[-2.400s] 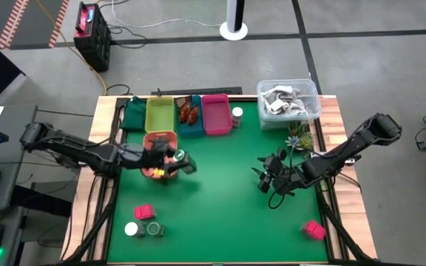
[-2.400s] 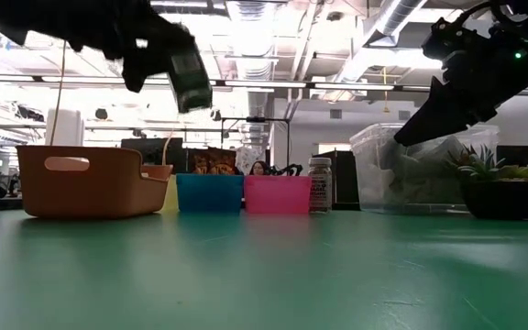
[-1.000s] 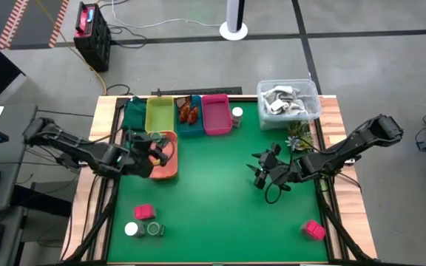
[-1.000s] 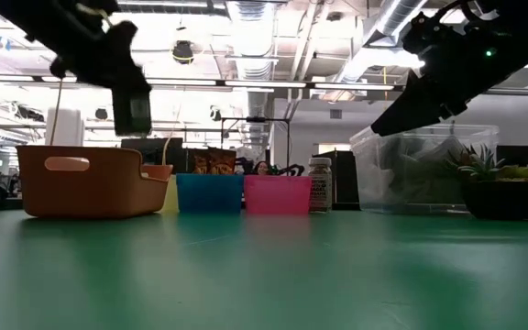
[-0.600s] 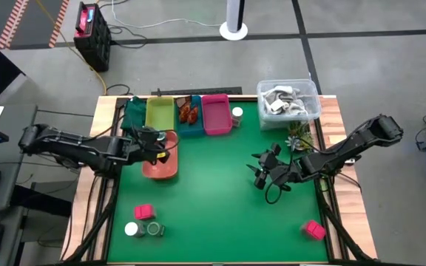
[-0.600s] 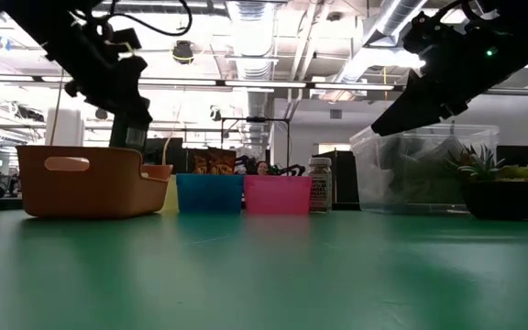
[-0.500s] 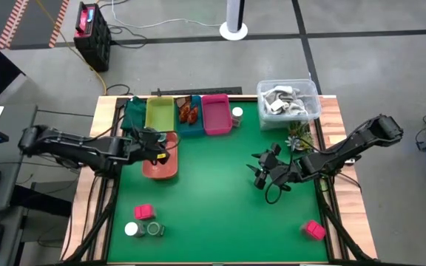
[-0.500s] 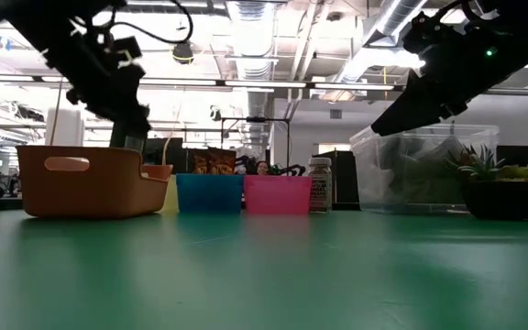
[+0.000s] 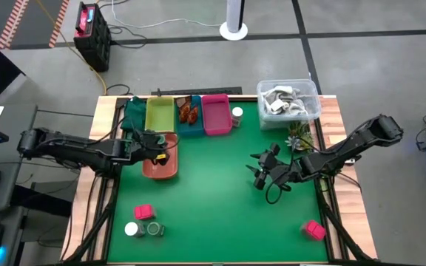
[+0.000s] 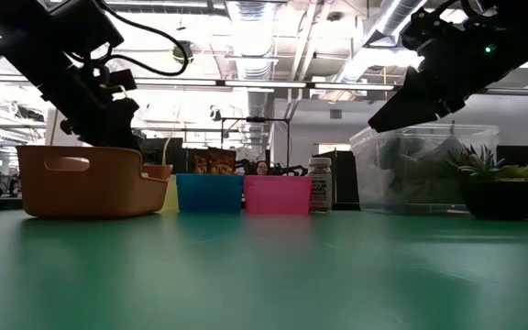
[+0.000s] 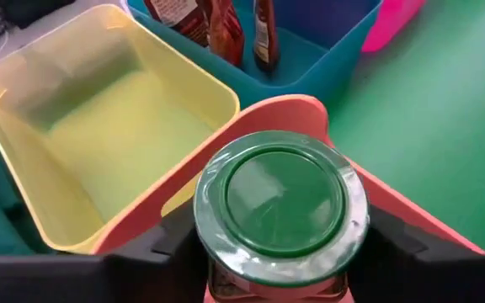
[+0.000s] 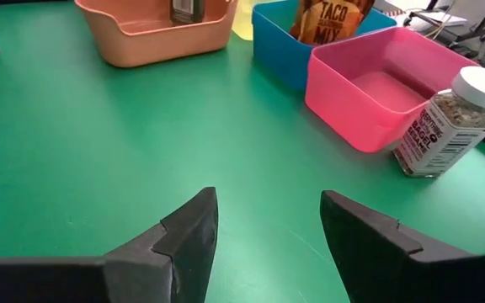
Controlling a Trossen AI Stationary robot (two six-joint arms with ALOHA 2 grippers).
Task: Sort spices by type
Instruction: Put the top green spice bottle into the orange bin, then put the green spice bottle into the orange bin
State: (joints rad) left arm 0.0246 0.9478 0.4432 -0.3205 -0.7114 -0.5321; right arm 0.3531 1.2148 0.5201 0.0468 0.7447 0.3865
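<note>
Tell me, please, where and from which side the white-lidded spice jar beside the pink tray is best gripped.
Grip the white-lidded spice jar across its flat-sided body just below the lid, coming from above. It stands upright, and the pink tray crowds one side, so a sideways approach looks tighter. The open right gripper is likely the closer one.

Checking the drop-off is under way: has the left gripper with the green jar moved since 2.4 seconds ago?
Yes. The left gripper, opening around the green-lidded jar, has moved from the orange tray's near end toward its far end by the yellow tray, and lower.
</note>
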